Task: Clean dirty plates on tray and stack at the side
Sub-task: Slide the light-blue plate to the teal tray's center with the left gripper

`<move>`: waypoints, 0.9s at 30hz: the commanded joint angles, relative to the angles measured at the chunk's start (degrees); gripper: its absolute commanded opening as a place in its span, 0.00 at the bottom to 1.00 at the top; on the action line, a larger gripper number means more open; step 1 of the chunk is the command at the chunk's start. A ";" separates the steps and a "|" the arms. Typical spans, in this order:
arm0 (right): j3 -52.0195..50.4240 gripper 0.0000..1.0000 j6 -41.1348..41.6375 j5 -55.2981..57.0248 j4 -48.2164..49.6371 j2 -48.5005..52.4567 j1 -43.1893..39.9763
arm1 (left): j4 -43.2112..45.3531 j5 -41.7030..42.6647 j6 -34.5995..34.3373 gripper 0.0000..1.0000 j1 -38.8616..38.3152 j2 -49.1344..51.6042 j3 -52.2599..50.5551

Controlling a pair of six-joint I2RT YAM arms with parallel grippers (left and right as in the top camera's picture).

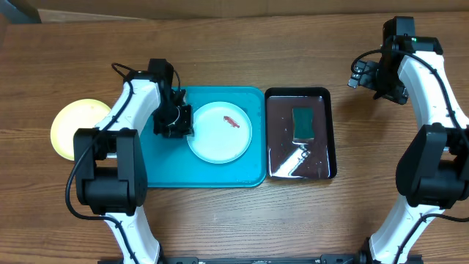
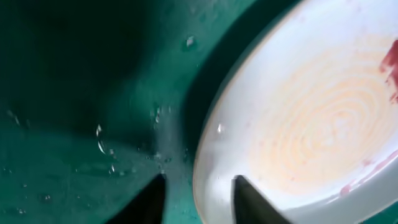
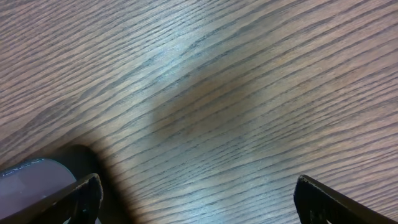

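The turquoise tray lies in the middle of the frame in the overhead view, and one white plate rests on its right half. A reddish-brown smear near the plate's centre shows that it is not yet clean.

The left gripper is low at the plate's left rim. In the left wrist view its two fingers are parted, one over the wet tray floor and one over the plate's inner slope. The rim passes between them and a gap shows on the outer side, so I judge that nothing is pinched. Probably the rim is chosen because a shallow plate offers no other place for a thin grip.

A pale yellow plate lies on the wooden table at the left edge, partly hidden by the arm; this seems to be the stacking side.

The green sponge waits in the dark brown-black tray, just right of the turquoise one. The right gripper hangs over bare wood in the upper right, jaws spread wide and empty, clear of the work.
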 commanded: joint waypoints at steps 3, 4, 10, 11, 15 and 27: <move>0.94 1.00 0.26 0.20 0.15 -0.31 0.20 | -3.85 -1.25 -5.18 0.43 0.02 -2.62 2.84; 0.92 1.00 0.26 0.17 0.15 -0.31 0.20 | -4.81 -1.25 -6.47 0.41 -0.11 -2.73 2.82; 0.92 1.00 0.26 0.20 0.15 -0.31 0.20 | -8.37 -2.12 -10.32 0.38 -2.67 -2.78 2.40; 0.92 1.00 0.26 0.20 0.15 -0.31 0.20 | -8.57 -2.45 -11.19 0.38 -3.28 -2.78 2.36; 0.92 1.00 0.26 0.20 0.15 -0.31 0.20 | -9.38 -5.38 -18.60 0.37 -5.14 -2.78 2.36; 0.92 1.00 0.26 0.20 0.15 -0.31 0.20 | -12.24 -19.32 -34.42 0.34 -16.35 -11.91 -0.09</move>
